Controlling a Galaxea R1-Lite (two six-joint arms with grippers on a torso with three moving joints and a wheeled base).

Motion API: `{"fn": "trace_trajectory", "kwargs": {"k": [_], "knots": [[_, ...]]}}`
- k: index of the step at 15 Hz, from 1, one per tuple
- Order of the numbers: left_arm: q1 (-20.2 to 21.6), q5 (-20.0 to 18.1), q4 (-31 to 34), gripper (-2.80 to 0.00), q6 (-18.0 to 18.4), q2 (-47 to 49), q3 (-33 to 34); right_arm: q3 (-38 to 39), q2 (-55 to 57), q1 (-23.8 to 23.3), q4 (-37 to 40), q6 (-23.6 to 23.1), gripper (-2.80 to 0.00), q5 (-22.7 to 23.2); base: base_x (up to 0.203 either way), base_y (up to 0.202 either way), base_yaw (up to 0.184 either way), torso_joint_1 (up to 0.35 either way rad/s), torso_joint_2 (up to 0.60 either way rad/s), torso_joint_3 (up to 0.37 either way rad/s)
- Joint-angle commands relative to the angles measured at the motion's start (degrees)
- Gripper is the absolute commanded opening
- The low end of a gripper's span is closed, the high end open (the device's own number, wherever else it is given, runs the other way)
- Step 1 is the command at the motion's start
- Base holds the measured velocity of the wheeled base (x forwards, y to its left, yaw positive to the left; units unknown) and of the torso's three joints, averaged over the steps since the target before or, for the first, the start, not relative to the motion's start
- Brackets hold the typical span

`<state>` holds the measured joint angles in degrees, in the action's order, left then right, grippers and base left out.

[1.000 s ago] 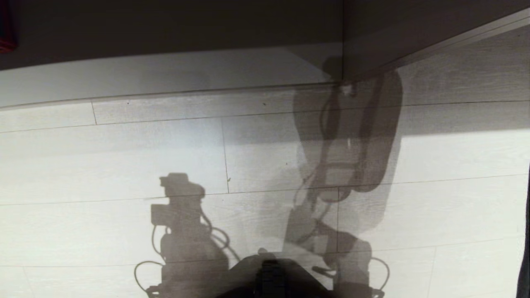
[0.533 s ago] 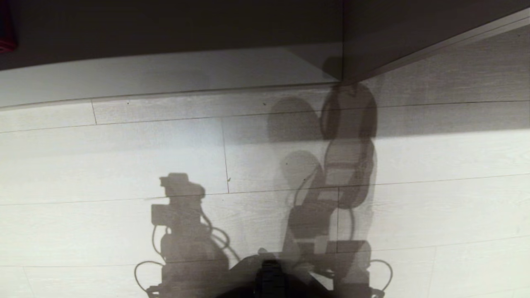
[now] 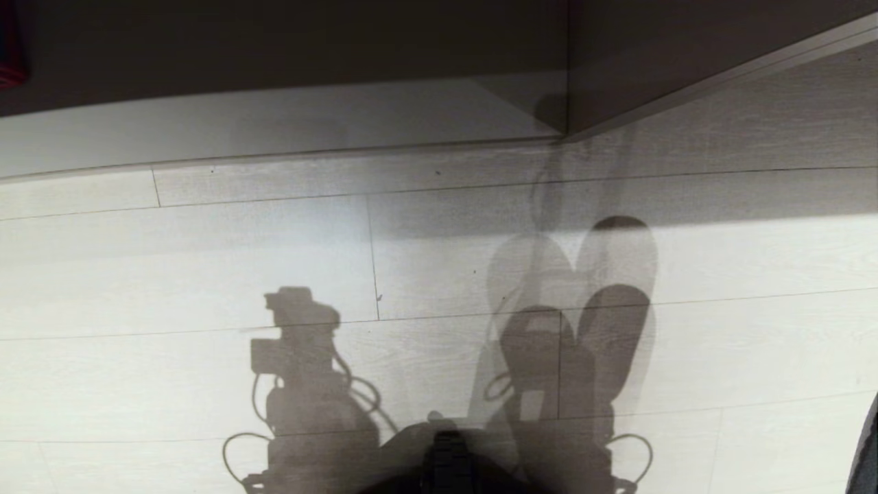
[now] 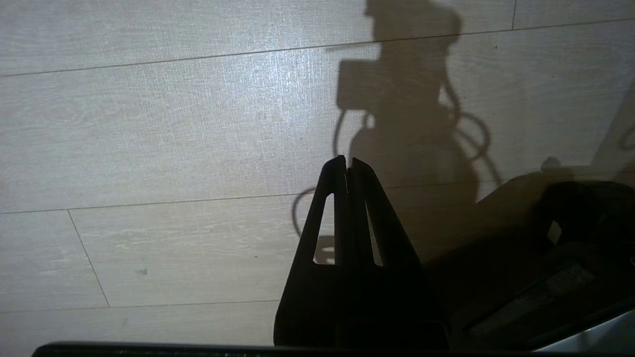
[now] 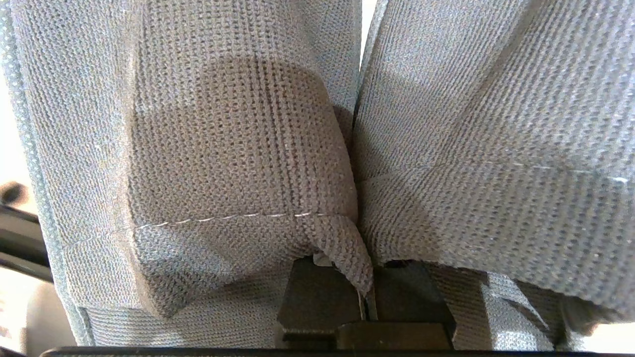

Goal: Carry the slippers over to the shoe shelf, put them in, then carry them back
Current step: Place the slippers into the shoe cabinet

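Note:
The slippers [image 5: 223, 148] fill the right wrist view as two grey knit uppers side by side. My right gripper [image 5: 364, 297] is shut on them, pinching the inner edges of both bands between its dark fingers [image 5: 317, 292]. Neither arm shows in the head view; only the shadow of the arm and slippers [image 3: 583, 302] lies on the pale floor. The shoe shelf [image 3: 274, 130] runs across the top of the head view, with a pale base, a dark inside and a thin upright divider [image 3: 568, 68]. My left gripper [image 4: 348, 166] hangs shut and empty over the floor.
Pale wood-grain floor planks [image 3: 206, 274] stretch before the shelf. The shadow of my left arm [image 3: 302, 370] falls on them. A red thing [image 3: 10, 48] shows at the far left edge. My dark base [image 3: 446, 460] sits at the bottom centre.
The shadow of the right arm and slippers has drawn back from the shelf's divider toward me and spread into two lobes. The head view and the left arm's shadow have not shifted.

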<state>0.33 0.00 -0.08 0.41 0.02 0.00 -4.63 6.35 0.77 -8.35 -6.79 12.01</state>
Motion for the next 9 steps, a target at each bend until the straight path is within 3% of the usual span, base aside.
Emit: {"fn": "trace_trajectory", "kwargs": {"k": [1, 5, 9], "knots": [[0.0, 0.0, -0.1, -2.80, -0.1, 0.0, 0.0, 4.5, -4.8, -0.4, 0.2, 0.4, -2.80, -2.8, 0.000, 0.000, 0.000, 0.000, 0.00, 0.000], [0.0, -0.1, -0.1, -2.80, -0.3, 0.0, 0.0, 4.4, -6.2, -0.5, 7.6, 1.3, -2.80, -11.7, 0.000, 0.000, 0.000, 0.000, 0.00, 0.000], [0.0, -0.1, -0.1, -2.80, -0.3, 0.0, 0.0, 4.6, -6.2, -0.5, 8.4, 1.3, -2.80, -11.7, 0.000, 0.000, 0.000, 0.000, 0.00, 0.000]]}}
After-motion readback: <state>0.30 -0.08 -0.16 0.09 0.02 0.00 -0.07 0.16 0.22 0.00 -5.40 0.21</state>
